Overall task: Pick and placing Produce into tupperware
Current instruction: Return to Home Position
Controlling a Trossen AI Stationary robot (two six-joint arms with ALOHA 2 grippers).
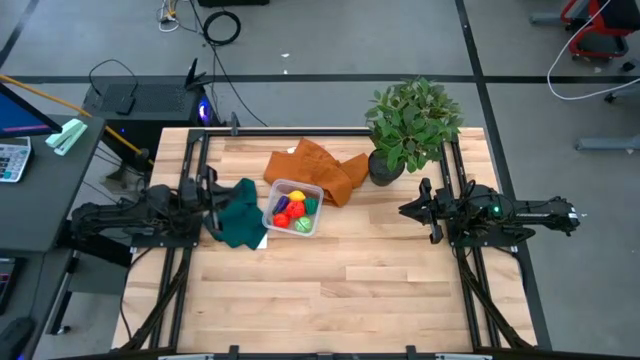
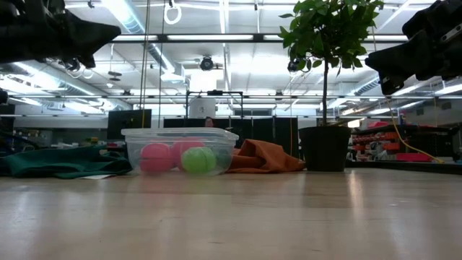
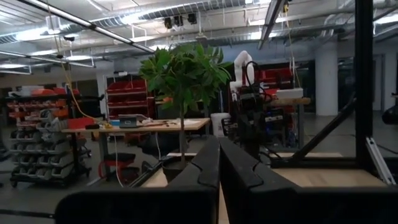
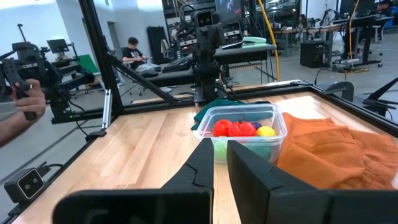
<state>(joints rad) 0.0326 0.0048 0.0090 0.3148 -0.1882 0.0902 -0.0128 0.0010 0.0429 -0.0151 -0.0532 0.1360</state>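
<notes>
The clear tupperware (image 1: 293,207) (image 2: 180,148) (image 4: 242,134) stands on its base at mid-table, between two cloths. Inside lies the produce (image 1: 291,211): red pieces (image 4: 230,129), a yellow one (image 4: 265,131), a purple one (image 4: 249,124) and two green ones (image 2: 198,159). My left gripper (image 1: 212,203) (image 3: 219,155) hovers shut at the table's left, above the dark green cloth, pointing toward the box. My right gripper (image 1: 403,210) (image 4: 217,152) hovers shut at the table's right, also facing the box. Neither holds anything.
An orange cloth (image 1: 318,170) (image 4: 329,155) lies behind and right of the box. A dark green cloth (image 1: 238,212) (image 2: 65,160) lies to its left. A potted plant (image 1: 410,125) (image 2: 328,29) stands at the far right. A person's hand (image 4: 18,106) shows beyond the table.
</notes>
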